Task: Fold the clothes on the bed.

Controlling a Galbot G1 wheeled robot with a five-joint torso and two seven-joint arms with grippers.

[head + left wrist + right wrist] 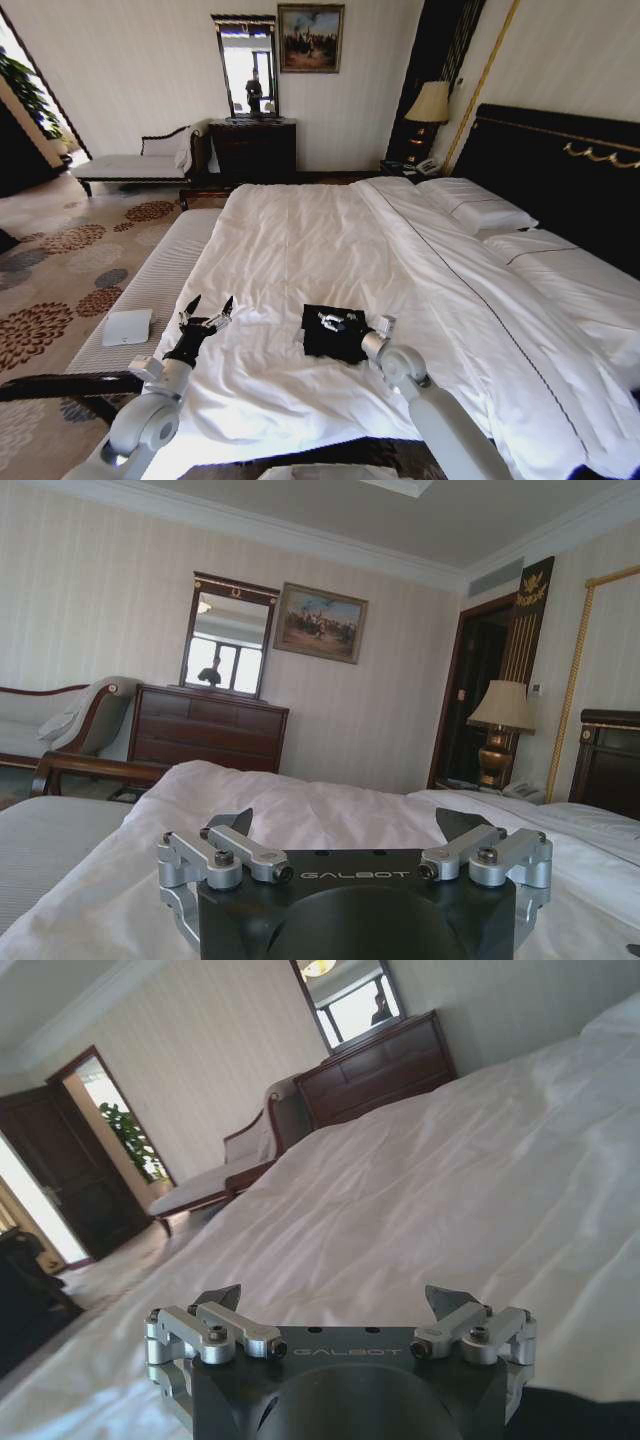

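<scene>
The clothes are one small black T-shirt [335, 335] lying in a compact bundle on the white sheet of the bed [300, 250], near its close edge. My right gripper [332, 321] hovers right over the shirt with its fingers spread; in the right wrist view the right gripper [338, 1298] stands open with only white sheet between its fingertips. My left gripper [207, 312] is open a little above the sheet, about a forearm's length left of the shirt. From its own wrist camera the left gripper [348, 822] points across the bed, holding nothing.
White pillows [478, 206] lie against the dark headboard [560, 165] on the right. A grey padded bench [150, 285] with a white box [127, 327] runs along the bed's left side. A dresser [252, 148], chaise [135, 165] and lamp [430, 104] stand by the far wall.
</scene>
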